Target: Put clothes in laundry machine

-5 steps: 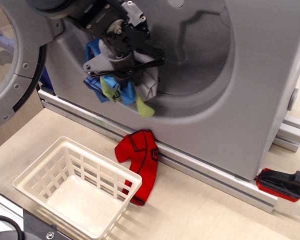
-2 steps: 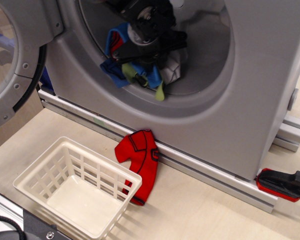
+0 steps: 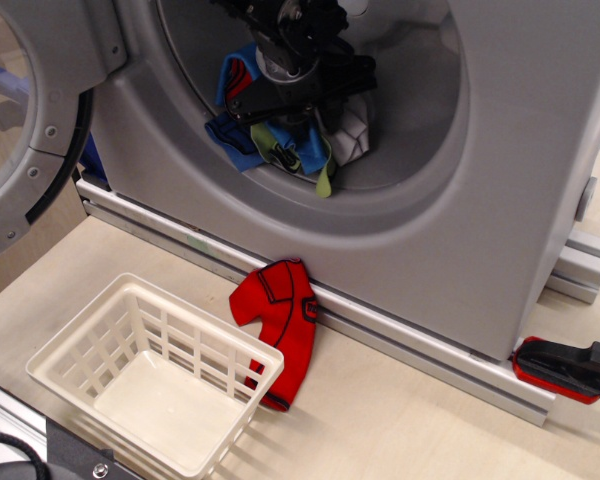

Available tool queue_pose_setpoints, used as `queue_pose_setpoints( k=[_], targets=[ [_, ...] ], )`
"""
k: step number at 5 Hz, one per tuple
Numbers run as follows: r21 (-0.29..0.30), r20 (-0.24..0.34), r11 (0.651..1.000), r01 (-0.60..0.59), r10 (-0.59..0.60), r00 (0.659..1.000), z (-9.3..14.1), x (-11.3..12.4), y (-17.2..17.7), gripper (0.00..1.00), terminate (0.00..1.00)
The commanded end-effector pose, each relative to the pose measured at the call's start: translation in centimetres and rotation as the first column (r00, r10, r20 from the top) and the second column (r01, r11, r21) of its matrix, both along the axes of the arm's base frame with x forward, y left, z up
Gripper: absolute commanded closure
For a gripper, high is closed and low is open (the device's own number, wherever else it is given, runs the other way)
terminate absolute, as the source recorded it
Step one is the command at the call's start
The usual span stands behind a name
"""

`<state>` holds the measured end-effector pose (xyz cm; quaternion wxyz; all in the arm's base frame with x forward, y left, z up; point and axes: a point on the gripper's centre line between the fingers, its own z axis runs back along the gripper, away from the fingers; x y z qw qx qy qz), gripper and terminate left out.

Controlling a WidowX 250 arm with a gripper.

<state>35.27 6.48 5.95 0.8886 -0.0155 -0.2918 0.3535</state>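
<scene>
**Bundle inside the drum mouth, one red garment left on the table**

Deeper into the drum than a second ago, the black robot pincer (image 3: 298,75) now hangs inside the round opening of the large silver-grey boxy laundry machine (image 3: 500,180), where earlier it hung at the lower rim of that opening. Its jaws are opening to release the soft bundle of small blue, lime-green and white-grey clothes (image 3: 285,140), which is beneath it at the drum's lower curve; a green strip trails lowest, near the inner lip. Whether the cloth touches the drum floor is hard to tell.

Outward from there, the round windowed door (image 3: 20,120) stands swung open at the left. Below the machine, a small red shirt with dark trim (image 3: 280,320) lies on the pale wooden table (image 3: 400,430), its upper edge against the aluminium rail at the machine's base and its lower end beside the white plastic lattice basket (image 3: 160,370), which looks empty.

By my reading, the task is well on: the bundle is being released inside the drum. The red shirt remains outside and would need a second trip.
</scene>
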Motion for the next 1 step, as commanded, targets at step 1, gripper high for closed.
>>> queue_pose_setpoints(
  k=[1],
  targets=[
    [-0.007,-0.01,1.0,-0.022,0.022,1.0,1.43,-0.23,0.6,0.0,1.0]
  ],
)
